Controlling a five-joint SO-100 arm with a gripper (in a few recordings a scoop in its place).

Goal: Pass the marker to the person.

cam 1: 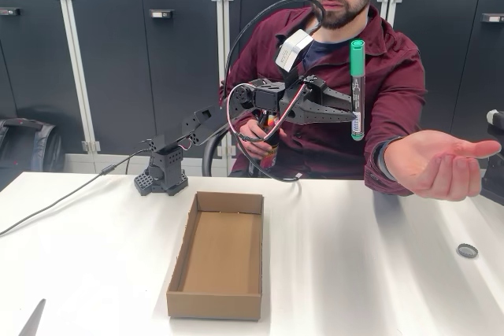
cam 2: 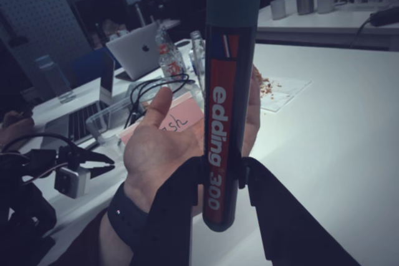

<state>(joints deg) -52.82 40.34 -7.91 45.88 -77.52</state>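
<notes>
The marker (cam 1: 357,88) stands upright in mid-air, green cap on top, dark barrel with a red and white label. My gripper (cam 1: 352,108) is shut on its lower half, high above the table. In the wrist view the marker (cam 2: 225,123) rises between my two dark fingers (cam 2: 171,204), its red "edding 300" label facing the camera. The person (cam 1: 339,76) sits behind the table in a maroon shirt. Their open hand (cam 1: 441,161) is held out palm up, to the right of and below the marker. From the wrist, that palm (cam 2: 156,147) lies just behind the marker, a dark watch on the wrist.
An open, empty cardboard box (cam 1: 219,253) lies on the white table (cam 1: 354,273) in front of the arm's base (cam 1: 163,175). A small round cap (cam 1: 467,250) sits near the table's right edge. Grey cabinets (cam 1: 142,53) line the back wall.
</notes>
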